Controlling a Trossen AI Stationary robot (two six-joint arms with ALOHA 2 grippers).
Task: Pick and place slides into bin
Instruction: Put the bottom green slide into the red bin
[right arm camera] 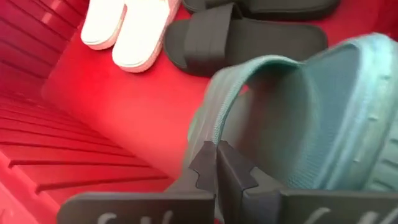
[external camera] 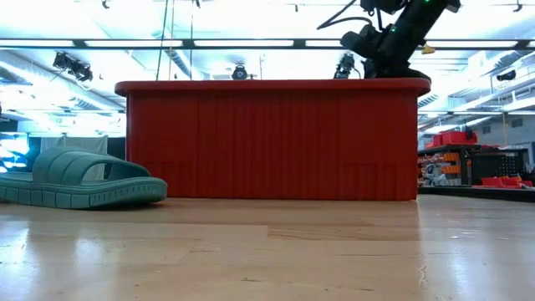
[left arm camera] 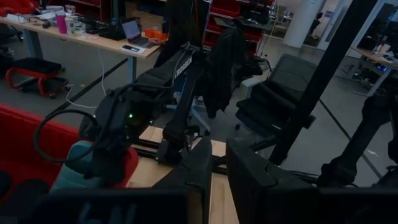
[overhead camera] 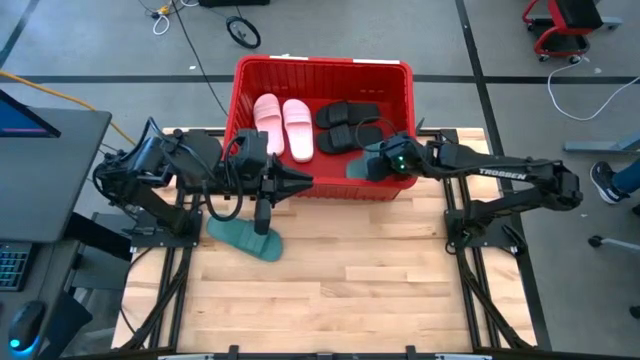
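Observation:
The red bin (overhead camera: 243, 110) stands at the table's far middle. On its floor lie two pale pink slides (overhead camera: 283, 125) and two black slides (overhead camera: 348, 125). My right gripper (right arm camera: 216, 152) is inside the bin near its front wall, shut on a dark green slide (overhead camera: 358, 168). A second green slide (overhead camera: 245, 238) rests sole-down on the table, left of the bin's front. My left gripper (overhead camera: 305, 181) hovers above the bin's front wall and points toward the table's right. Only a narrow gap shows between its fingers, and nothing is in it. My right gripper pinches the edge of the green slide's strap (right arm camera: 214, 134) between its two fingertips. The fingers slant down from the table's right. The slide hangs tilted below them over the bin's floor; whether its sole touches the floor I cannot tell.
The bin's front wall (external camera: 267, 142) hides the held slide in the low view. Bare wood lies in front of the bin and to the right. Monitors and a keyboard stand off the table's left edge.

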